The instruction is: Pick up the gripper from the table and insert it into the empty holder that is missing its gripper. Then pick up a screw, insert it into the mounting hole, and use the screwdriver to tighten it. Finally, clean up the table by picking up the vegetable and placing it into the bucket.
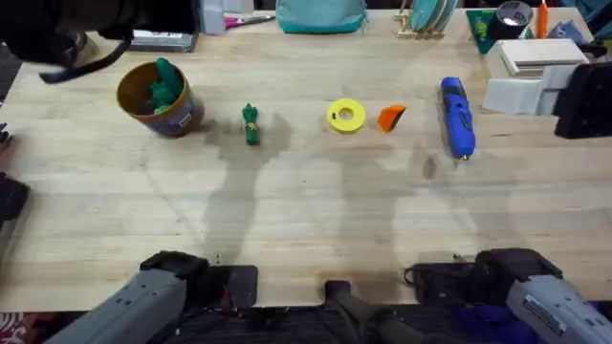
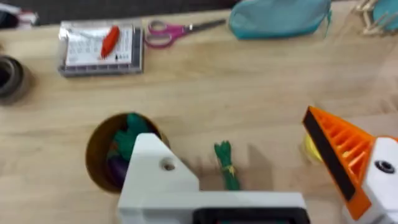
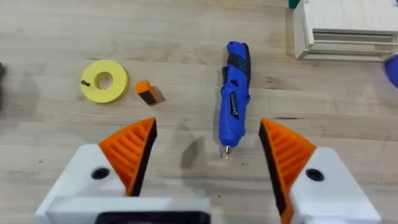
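We find the task at its start, with no step completed. The right gripper (image 3: 208, 155) stands wide open and empty, both orange ribbed pads fitted; the left gripper (image 2: 261, 168) carries one orange pad, while its other finger (image 2: 158, 171) is a bare white holder with an open mounting hole, so we judge it the holder to be filled, and it is open with nothing between its fingers. The loose orange gripper (image 1: 391, 118) lies on the table (image 1: 306, 210) well ahead of the right gripper, just beside a flat yellow ring (image 1: 346, 116). The blue screwdriver (image 3: 235, 93) lies untouched directly ahead of the right gripper's open gap, tip toward it. A small dark item on the ring may be the screw; we cannot confirm. The green vegetable (image 2: 226, 165) lies just beyond the left gripper, beside the bucket (image 1: 161, 98), which already holds other green toys. Insertion, screwing and clearing all remain.
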You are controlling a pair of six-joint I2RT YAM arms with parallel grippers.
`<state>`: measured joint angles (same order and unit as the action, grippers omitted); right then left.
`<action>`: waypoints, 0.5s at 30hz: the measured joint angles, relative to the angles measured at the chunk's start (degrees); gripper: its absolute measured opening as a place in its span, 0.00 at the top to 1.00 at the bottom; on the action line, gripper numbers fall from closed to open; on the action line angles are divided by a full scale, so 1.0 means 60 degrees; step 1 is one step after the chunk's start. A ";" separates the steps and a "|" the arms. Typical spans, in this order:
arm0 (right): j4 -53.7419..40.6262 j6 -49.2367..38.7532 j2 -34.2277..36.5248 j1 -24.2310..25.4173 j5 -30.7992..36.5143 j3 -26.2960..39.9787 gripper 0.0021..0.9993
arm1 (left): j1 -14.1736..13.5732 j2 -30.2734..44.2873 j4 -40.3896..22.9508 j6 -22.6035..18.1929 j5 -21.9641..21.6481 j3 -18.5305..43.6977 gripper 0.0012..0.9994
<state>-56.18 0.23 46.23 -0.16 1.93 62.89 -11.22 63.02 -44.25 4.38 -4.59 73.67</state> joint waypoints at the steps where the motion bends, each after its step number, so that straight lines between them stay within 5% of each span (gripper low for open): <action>1: 0.0000 0.0000 0.0000 0.0000 0.0000 0.0000 0.00 | 0.0000 -0.0184 0.0368 -0.0079 -0.0015 -0.0265 0.01; 2: 0.0000 0.0000 0.0000 0.0000 0.0000 0.0000 0.00 | 0.0000 -0.0902 0.1547 -0.0231 -0.0082 -0.1318 0.01; 15: 0.0000 0.0000 0.0000 0.0000 0.0000 0.0000 0.00 | 0.0000 -0.4647 0.6992 -0.0404 -0.0177 -0.7076 0.01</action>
<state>-56.18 0.23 46.23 -0.16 1.93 62.89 -11.22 35.14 -2.30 1.96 -5.65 31.22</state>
